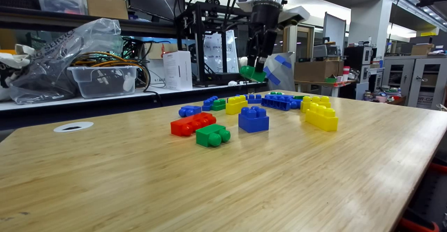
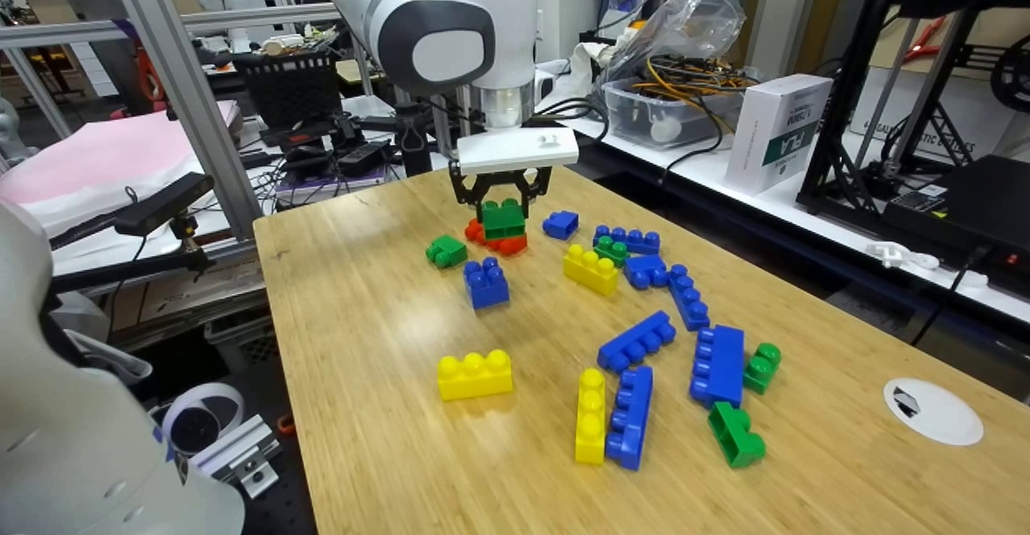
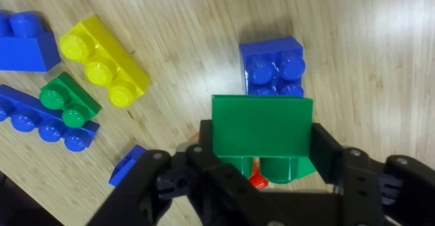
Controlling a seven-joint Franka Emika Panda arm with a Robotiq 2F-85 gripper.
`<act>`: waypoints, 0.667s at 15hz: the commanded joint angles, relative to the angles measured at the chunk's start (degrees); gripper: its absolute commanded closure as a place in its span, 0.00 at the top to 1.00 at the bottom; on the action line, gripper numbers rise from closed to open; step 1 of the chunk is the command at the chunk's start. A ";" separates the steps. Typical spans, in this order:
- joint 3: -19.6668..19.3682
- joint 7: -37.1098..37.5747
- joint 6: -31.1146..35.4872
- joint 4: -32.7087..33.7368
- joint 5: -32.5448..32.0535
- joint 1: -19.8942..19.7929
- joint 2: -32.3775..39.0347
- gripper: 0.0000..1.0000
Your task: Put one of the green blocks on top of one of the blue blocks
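Note:
My gripper (image 3: pixel 261 132) is shut on a green block (image 3: pixel 262 125), its fingers pressing two opposite sides. The held block hangs clear of the table, on its side, studs pointing sideways, and looks somewhat tilted in an exterior view (image 1: pixel 252 73). The chunky blue block (image 2: pixel 487 287) stands upright on the table with its studs on top. From the wrist, this blue block (image 3: pixel 273 57) appears just beyond the held block, which covers its nearer studs. The two blocks are apart.
A red block (image 1: pixel 193 123) and a green block on its side (image 1: pixel 209 136) lie close to the blue block. Yellow blocks (image 2: pixel 475 376), flatter blue blocks (image 2: pixel 718 364) and more green blocks (image 2: pixel 736 434) are scattered over the table (image 2: pixel 386 438).

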 commanded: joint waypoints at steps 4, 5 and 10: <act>-4.92 -16.47 -0.35 -5.54 14.55 1.47 -3.02 0.44; -5.40 -18.77 -0.54 -5.94 16.69 1.55 -2.93 0.44; -6.81 -31.31 -3.65 -5.76 27.21 0.98 -0.96 0.44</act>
